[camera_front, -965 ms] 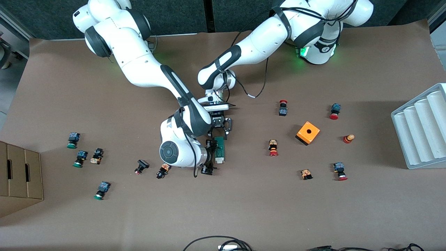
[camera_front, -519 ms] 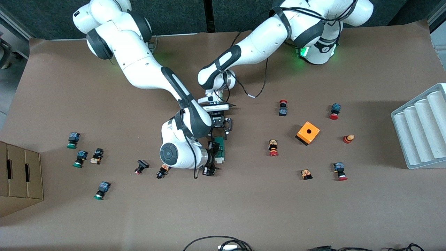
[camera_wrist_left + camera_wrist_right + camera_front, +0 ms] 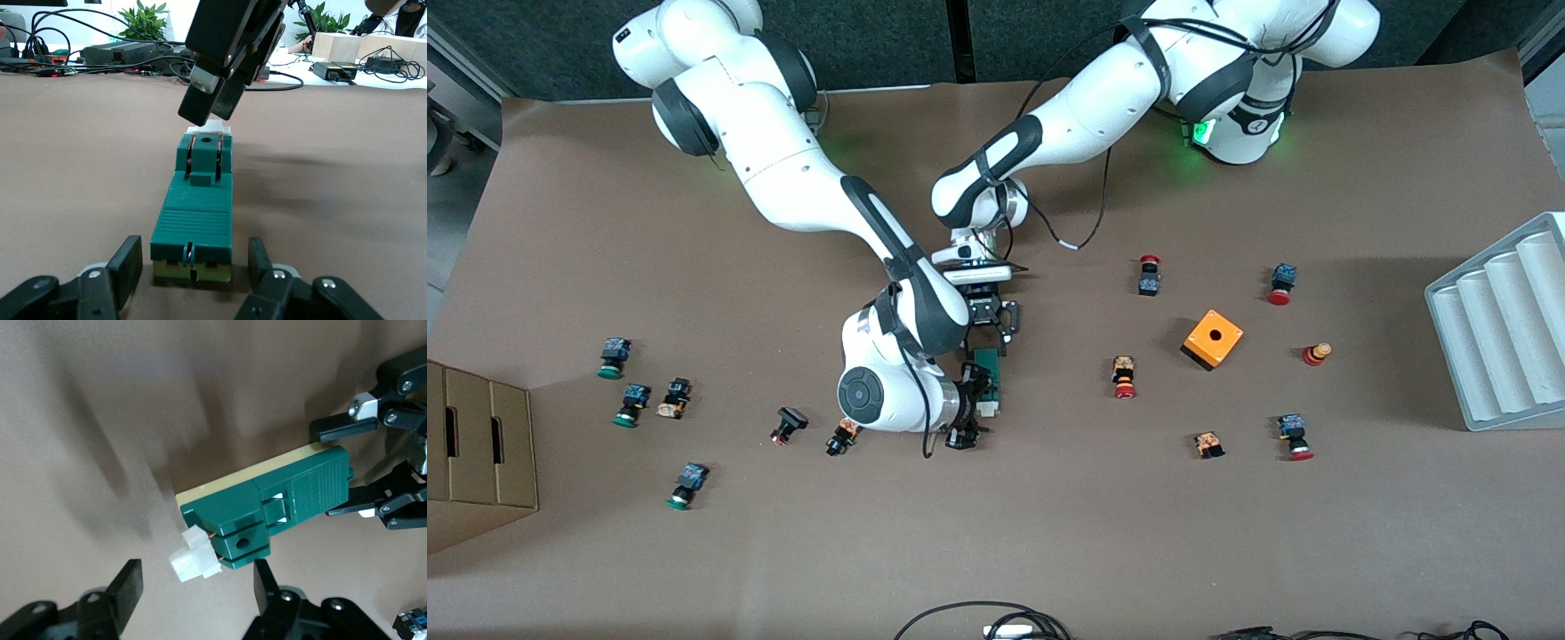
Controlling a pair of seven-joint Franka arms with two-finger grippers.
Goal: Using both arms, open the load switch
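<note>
The load switch (image 3: 988, 378) is a narrow dark-green block lying flat mid-table, with a white tab (image 3: 987, 410) at its end nearer the front camera. My left gripper (image 3: 990, 345) is low at the switch's other end. In the left wrist view the left gripper (image 3: 195, 260) is open, and its fingers flank the load switch (image 3: 197, 213) with a small gap on each side. My right gripper (image 3: 974, 406) hovers at the tab end. In the right wrist view the right gripper (image 3: 199, 577) is open, and the white tab (image 3: 193, 557) sits just off its fingertips, untouched.
An orange box with a hole (image 3: 1212, 339) and several red-capped buttons lie toward the left arm's end. Green-capped buttons lie toward the right arm's end, beside a cardboard box (image 3: 476, 453). A white ridged tray (image 3: 1503, 329) stands at the table's edge. Cables (image 3: 987, 622) lie along the near edge.
The right arm's wrist has edged slightly toward the switch. The left arm and the switch stay in place.
</note>
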